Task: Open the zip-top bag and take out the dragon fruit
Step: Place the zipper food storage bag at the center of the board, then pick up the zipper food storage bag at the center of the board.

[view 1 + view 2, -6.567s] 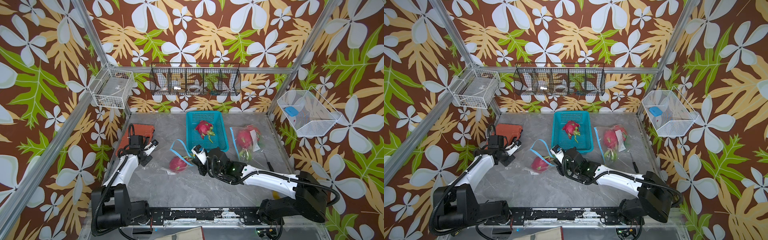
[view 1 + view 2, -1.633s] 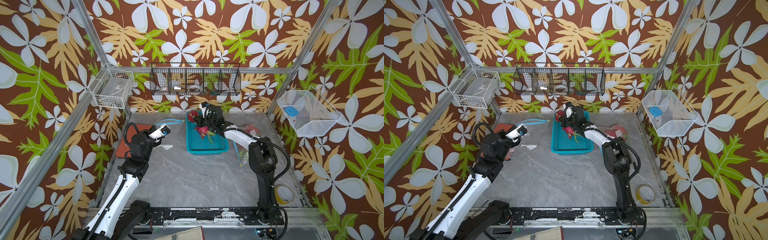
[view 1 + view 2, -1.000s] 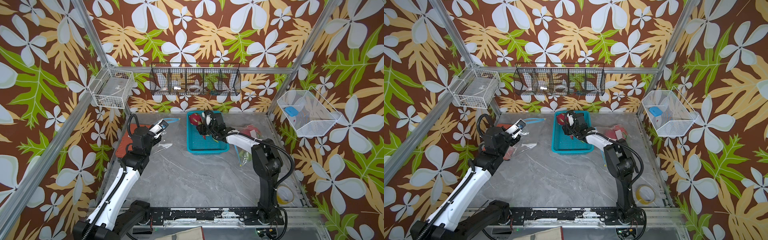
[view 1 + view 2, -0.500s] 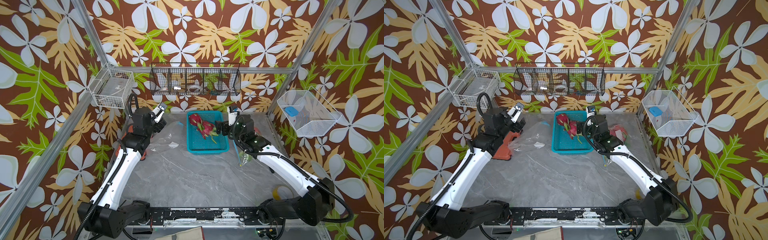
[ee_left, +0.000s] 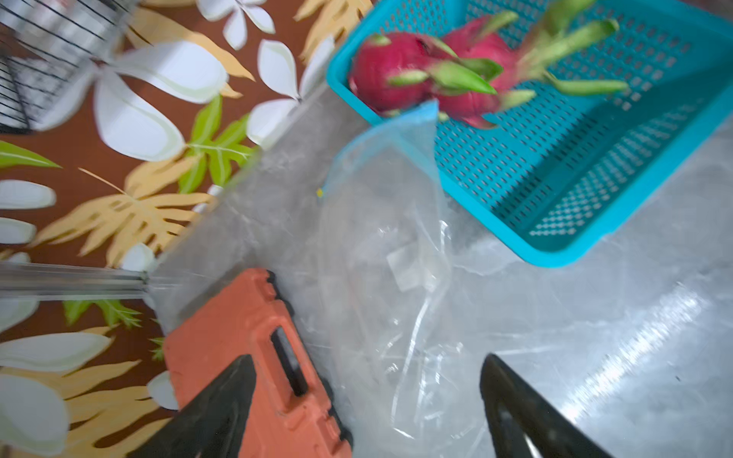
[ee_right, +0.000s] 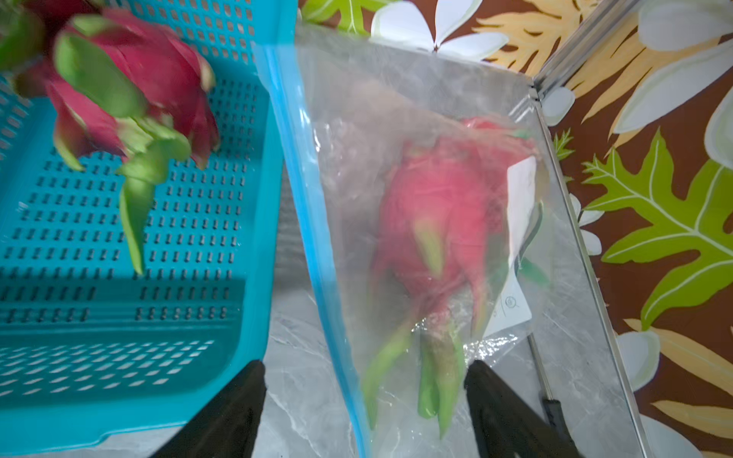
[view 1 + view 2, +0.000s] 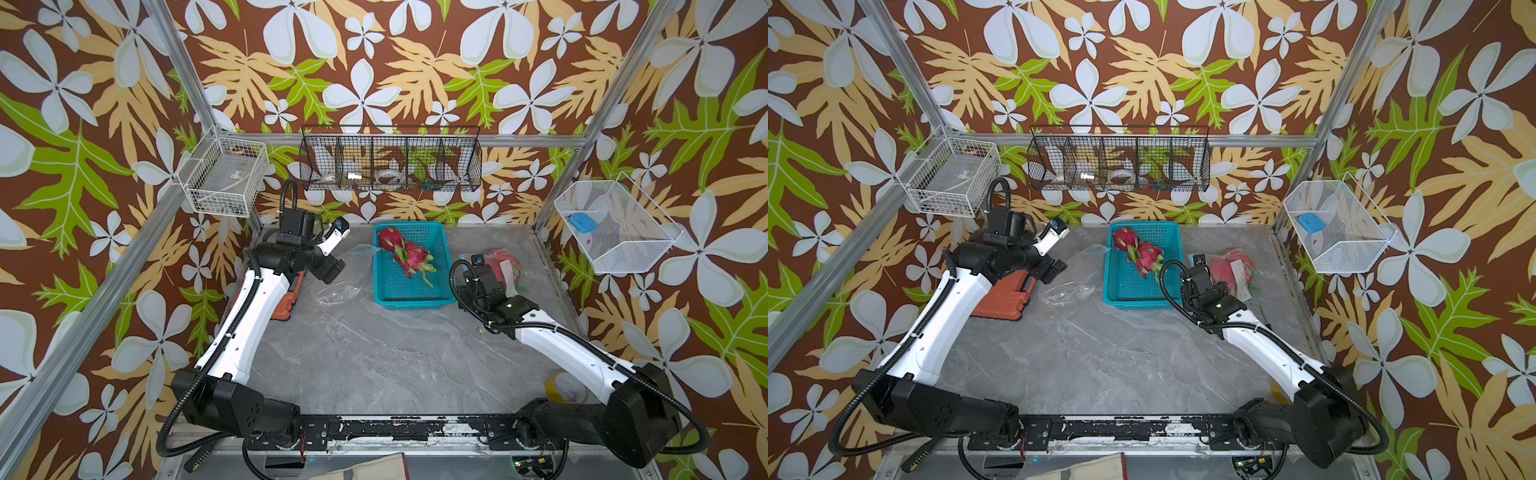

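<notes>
Two magenta dragon fruit (image 7: 405, 253) (image 7: 1138, 249) with green scales lie in the teal basket (image 7: 415, 301) (image 6: 269, 198). Right of the basket a zip-top bag (image 7: 505, 266) (image 6: 357, 119) with a blue strip holds another dragon fruit (image 6: 436, 222). My right gripper (image 6: 365, 363) (image 7: 482, 270) hovers open over that bag's near end, touching nothing. An empty clear bag (image 7: 345, 286) (image 5: 396, 277) lies flat left of the basket. Above it and the orange case my left gripper (image 5: 368, 357) (image 7: 332, 266) is open and empty.
The orange case (image 7: 286, 299) (image 5: 246, 337) sits by the left wall. A yellow tape roll (image 7: 565, 386) lies near the right arm's base. A thin black-handled tool (image 6: 543, 380) rests along the right edge. Wire baskets hang on the back and side walls.
The right gripper left a dragon fruit in the basket and swung right to the bagged fruit. The left gripper let go of the empty bag, which now lies on the table.
</notes>
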